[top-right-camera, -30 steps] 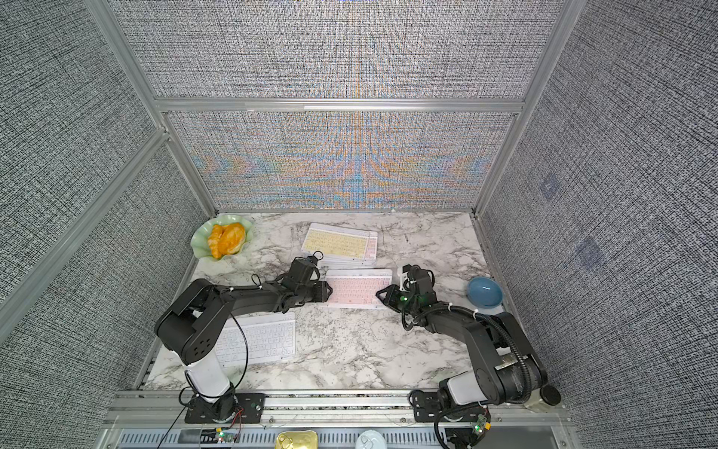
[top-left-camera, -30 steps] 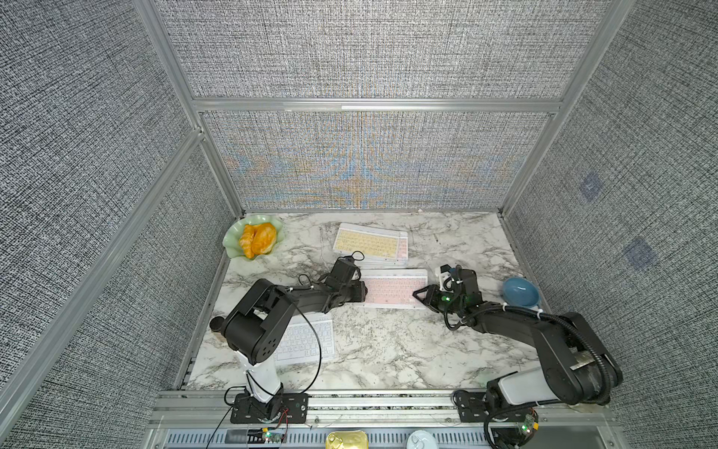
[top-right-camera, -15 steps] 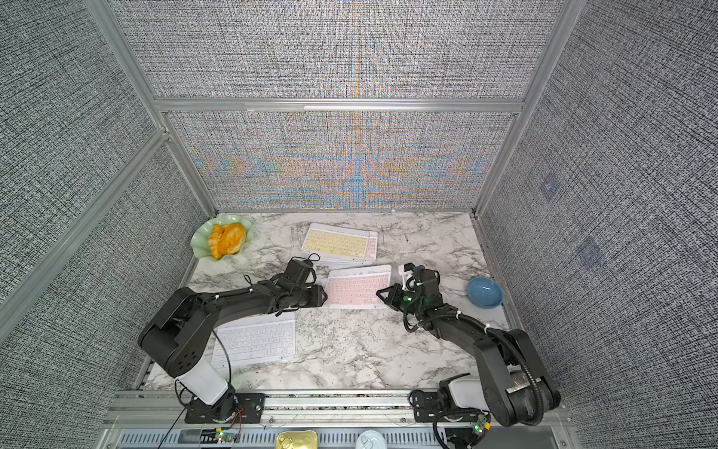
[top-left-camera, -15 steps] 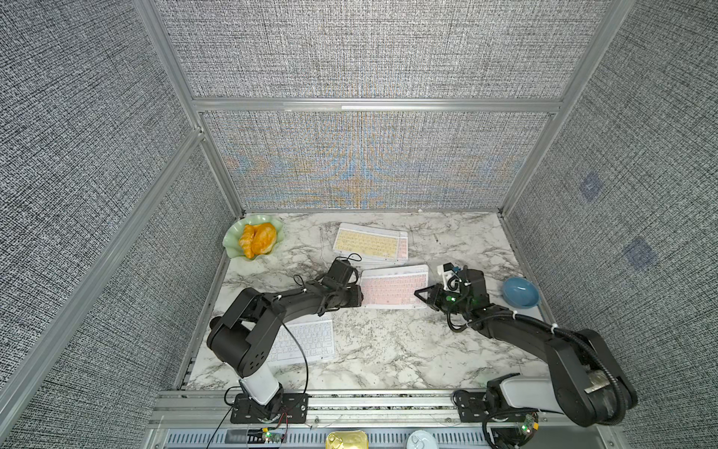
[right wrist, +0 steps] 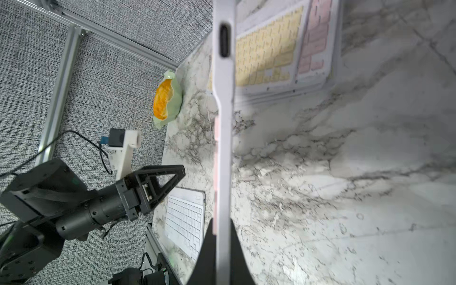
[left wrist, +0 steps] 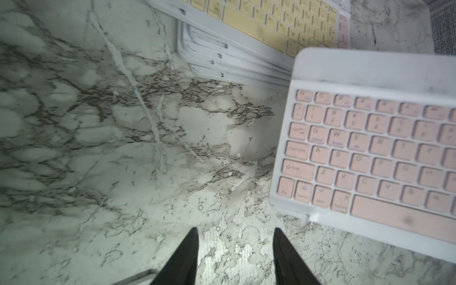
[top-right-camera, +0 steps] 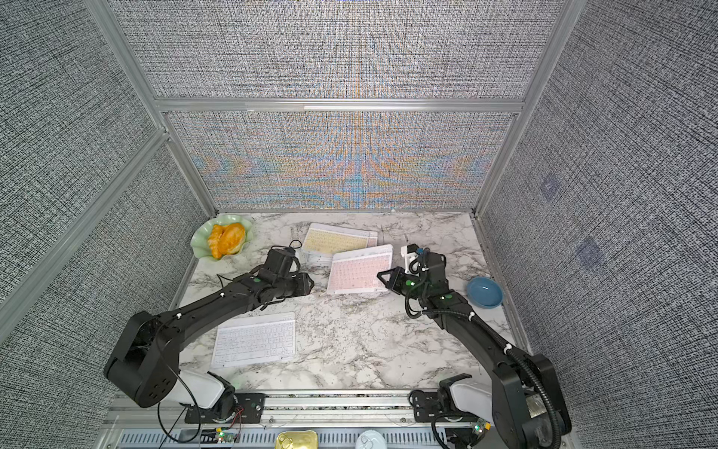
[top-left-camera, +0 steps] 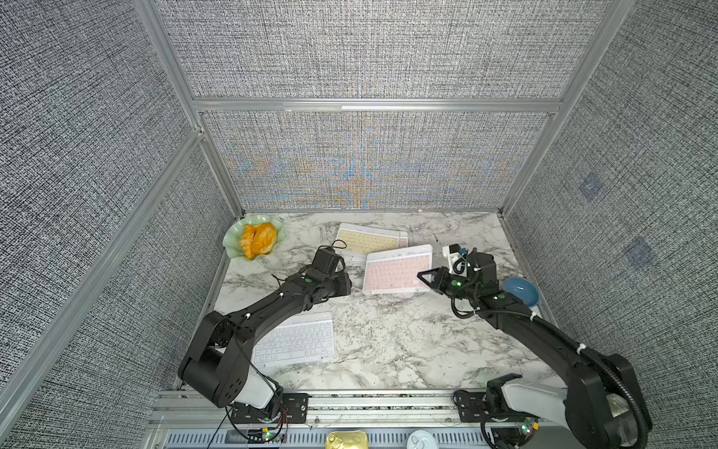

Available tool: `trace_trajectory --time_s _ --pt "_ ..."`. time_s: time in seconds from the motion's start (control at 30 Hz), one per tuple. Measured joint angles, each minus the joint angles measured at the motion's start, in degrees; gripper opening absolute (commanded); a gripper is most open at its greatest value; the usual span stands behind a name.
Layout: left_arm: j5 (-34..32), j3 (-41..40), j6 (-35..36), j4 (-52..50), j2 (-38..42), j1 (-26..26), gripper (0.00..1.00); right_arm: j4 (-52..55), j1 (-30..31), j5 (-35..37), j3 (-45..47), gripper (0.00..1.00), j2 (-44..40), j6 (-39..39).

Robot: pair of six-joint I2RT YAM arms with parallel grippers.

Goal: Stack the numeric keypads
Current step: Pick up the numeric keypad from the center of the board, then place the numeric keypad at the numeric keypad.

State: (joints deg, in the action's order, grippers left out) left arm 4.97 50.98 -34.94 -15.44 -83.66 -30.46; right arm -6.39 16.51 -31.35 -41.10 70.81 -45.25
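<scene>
The right gripper [top-left-camera: 427, 279] clamps the right edge of a pink keypad [top-left-camera: 394, 270], holding it clear of the marble table [top-left-camera: 388, 350] at centre. In the right wrist view the thin white frame [right wrist: 223, 123] runs edge-on out from between the closed fingers [right wrist: 209, 237]. In both top views the pink keypad's far left corner overlaps the near right corner of the stack [top-left-camera: 351, 256]; whether they touch cannot be told.

The stack lies at far centre and is topped by a yellow keypad [top-left-camera: 367, 241], with a strip of pink keys showing along its right side. The left wrist view shows several white frames [left wrist: 222, 61] layered under it.

The left gripper [top-left-camera: 344, 285] hovers just left of the pink keypad, its jaws a narrow gap apart with nothing between them, the fingers [left wrist: 192, 246] over bare marble.

A white keypad [top-left-camera: 297, 342] lies flat at near left, partly under the left arm. A green dish [top-left-camera: 233, 243] holding an orange pastry [top-left-camera: 257, 240] sits in the far left corner. A blue bowl [top-left-camera: 522, 289] rests at the right edge.
</scene>
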Motion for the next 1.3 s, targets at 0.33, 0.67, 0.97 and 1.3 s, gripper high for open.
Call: trace_trajectory --time_s 0.33,0.67,0.97,1.3 --pt "-0.7 2.1 -0.1 -4.9 4.3 5.4 0.52 -1.6 0.0 -0.6 -20.3 0.00 18.5 0.0" --pt "-0.7 5.3 0.7 -7.4 3.2 8.9 0.52 -4.2 0.0 -2.1 -37.6 0.00 38.6 -1.6" --pt "-0.8 5.6 0.9 -7.6 2.1 9.8 0.52 -8.7 0.0 -5.6 -42.2 0.00 48.0 -5.9" --pt "-0.7 4.8 0.9 -9.1 1.3 10.0 0.52 -15.3 -0.8 -7.1 -37.6 0.00 50.4 -9.2"
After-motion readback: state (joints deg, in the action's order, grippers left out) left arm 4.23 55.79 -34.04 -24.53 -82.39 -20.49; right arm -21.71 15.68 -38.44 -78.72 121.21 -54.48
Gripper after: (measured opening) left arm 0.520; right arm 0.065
